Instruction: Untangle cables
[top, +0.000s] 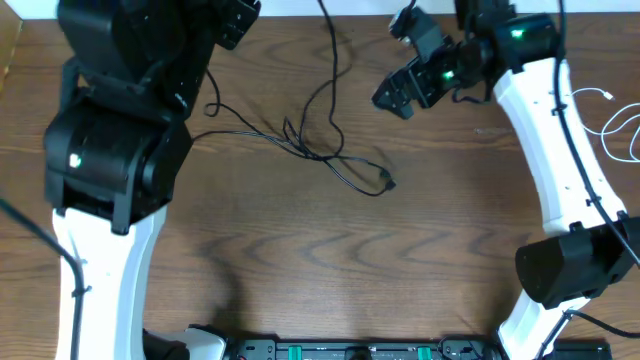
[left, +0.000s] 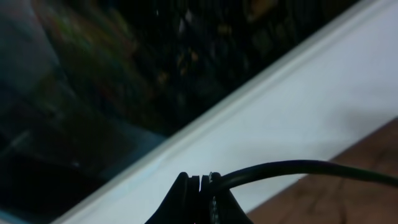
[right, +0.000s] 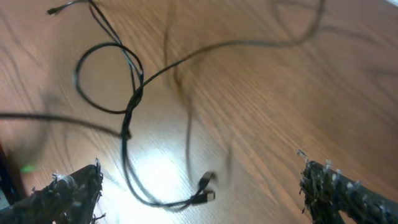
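Thin black cables (top: 312, 152) lie knotted in loose loops at mid-table, and one plug end (top: 388, 183) lies to the right of the knot. One strand runs up past the far edge. A white cable (top: 622, 130) lies apart at the right edge. My left gripper (left: 200, 178) is shut on a black cable (left: 298, 167) that arcs off to the right; in the overhead view it is mostly hidden at the top left. My right gripper (top: 395, 100) hovers open above and right of the tangle. Its wrist view shows a cable loop (right: 102, 78) and plugs (right: 205, 196) on the table between its spread fingers (right: 68, 193).
The wooden table (top: 330, 260) carries both arm bases at the near corners. The bulky left arm (top: 110, 130) covers the left side. A white strip (left: 298, 106) edges the table's far side. A black bar of equipment (top: 350, 350) sits along the front edge.
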